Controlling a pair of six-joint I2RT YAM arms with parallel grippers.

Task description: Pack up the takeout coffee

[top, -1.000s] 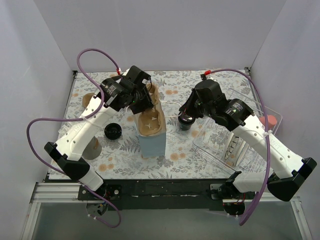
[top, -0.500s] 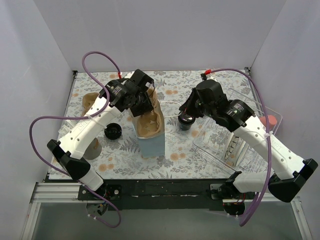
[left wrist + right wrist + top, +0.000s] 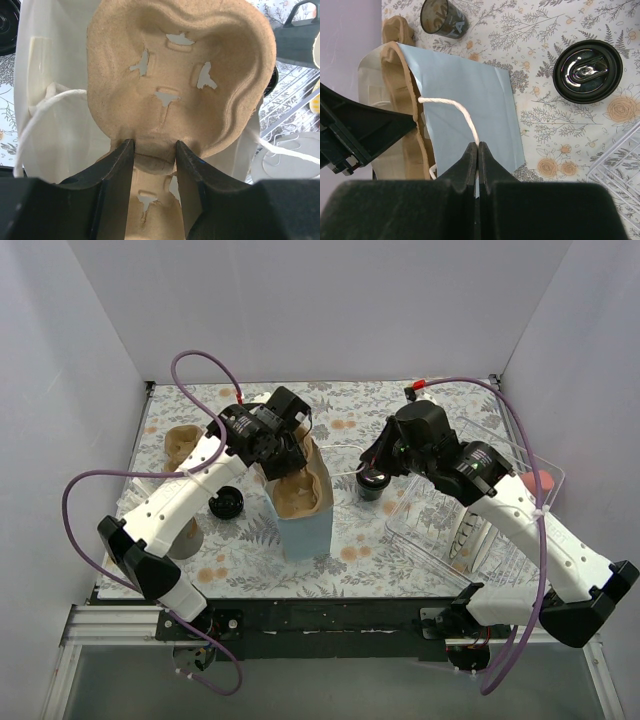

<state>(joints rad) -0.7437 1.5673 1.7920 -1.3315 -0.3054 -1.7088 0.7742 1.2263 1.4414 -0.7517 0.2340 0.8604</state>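
The left gripper's (image 3: 152, 145) fingers are clamped on the narrow middle of a moulded pulp cup carrier (image 3: 175, 65). The carrier now sits a little deeper in the open light-blue paper bag (image 3: 470, 90) than a second ago. The right gripper (image 3: 477, 146) stays pinched shut on the bag's white rope handle (image 3: 451, 103). The takeout coffee (image 3: 226, 502) stands unmoved on the floral table (image 3: 400, 410), just left of the bag.

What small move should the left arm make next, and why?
Probably lower the left gripper a little, pushing the brown moulded pulp cup carrier deeper into the light-blue paper bag. The gripper clamps the carrier, whose top stands above the bag's mouth, and the right gripper pinches the white cord handle, holding that mouth open.
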